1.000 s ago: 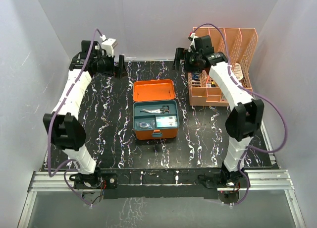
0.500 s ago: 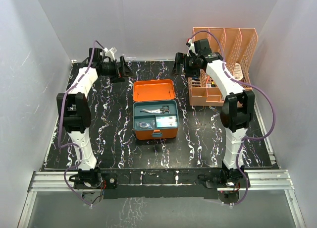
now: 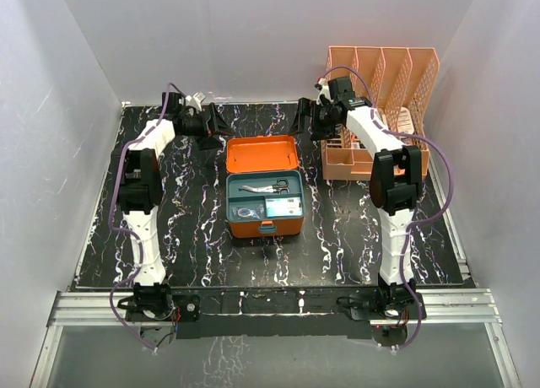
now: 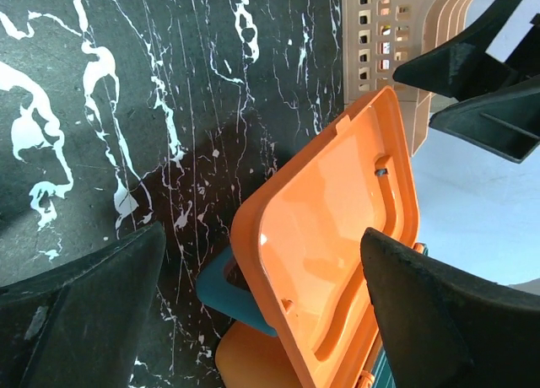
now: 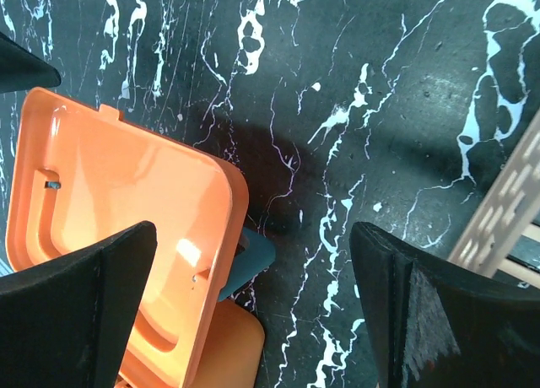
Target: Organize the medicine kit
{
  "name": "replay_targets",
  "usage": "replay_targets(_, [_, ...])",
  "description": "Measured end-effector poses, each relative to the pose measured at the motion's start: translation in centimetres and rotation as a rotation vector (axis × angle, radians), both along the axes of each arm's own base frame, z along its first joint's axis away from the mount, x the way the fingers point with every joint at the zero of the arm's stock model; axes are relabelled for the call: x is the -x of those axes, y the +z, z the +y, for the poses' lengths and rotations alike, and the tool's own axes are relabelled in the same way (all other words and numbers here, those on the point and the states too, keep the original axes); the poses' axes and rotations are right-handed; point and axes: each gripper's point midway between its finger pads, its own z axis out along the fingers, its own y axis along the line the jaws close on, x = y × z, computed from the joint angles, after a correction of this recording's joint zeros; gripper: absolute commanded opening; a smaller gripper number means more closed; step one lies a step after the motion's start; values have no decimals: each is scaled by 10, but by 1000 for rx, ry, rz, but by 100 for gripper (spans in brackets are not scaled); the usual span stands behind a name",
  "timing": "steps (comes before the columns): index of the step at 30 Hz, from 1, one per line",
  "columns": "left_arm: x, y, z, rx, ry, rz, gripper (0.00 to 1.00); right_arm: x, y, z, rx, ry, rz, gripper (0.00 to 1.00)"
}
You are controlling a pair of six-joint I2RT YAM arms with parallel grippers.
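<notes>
The orange medicine kit point(image 3: 251, 230) sits mid-table with its lid point(image 3: 261, 154) raised at the back. Its teal tray point(image 3: 233, 194) holds scissors point(image 3: 265, 186), a flat packet point(image 3: 284, 206) and a small item point(image 3: 247, 212). My left gripper point(image 3: 214, 125) is open and empty just behind the lid's left corner. My right gripper point(image 3: 305, 118) is open and empty behind the lid's right corner. The left wrist view shows the lid point(image 4: 329, 245) between my open fingers point(image 4: 84, 312). The right wrist view shows the lid point(image 5: 118, 202), a teal tray corner point(image 5: 255, 255) and my fingers point(image 5: 447, 312).
A peach slatted file organizer point(image 3: 384, 72) stands at the back right, holding several small items, just right of my right gripper. It also shows in the left wrist view point(image 4: 380, 34) and the right wrist view point(image 5: 506, 211). White walls enclose the black marbled table point(image 3: 186, 228).
Both arms have lowered toward the table. The left gripper has moved right and the right gripper slightly left and down, both closer to the lid's back corners. The kit has not moved.
</notes>
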Motion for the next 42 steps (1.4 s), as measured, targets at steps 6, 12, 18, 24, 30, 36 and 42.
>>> replay_targets(6, [-3,2,-7,63,-5,18,99,1,0,8,-46,16,11,98])
replay_targets(12, [-2,12,-19,110,-31,10,99,0,6,16,-99,34,8,98])
replay_targets(18, [4,4,-40,130,-72,31,99,2,0,21,-131,45,25,98])
replay_targets(24, [10,-10,-56,140,-98,74,99,10,-19,26,-164,54,85,98])
replay_targets(30, [11,-4,-61,170,-110,78,99,17,-23,35,-206,79,124,98])
replay_targets(36, [14,5,-63,205,-118,83,99,22,-18,42,-263,112,129,98])
replay_targets(42, [18,17,-65,229,-125,81,99,38,-18,46,-313,131,174,99])
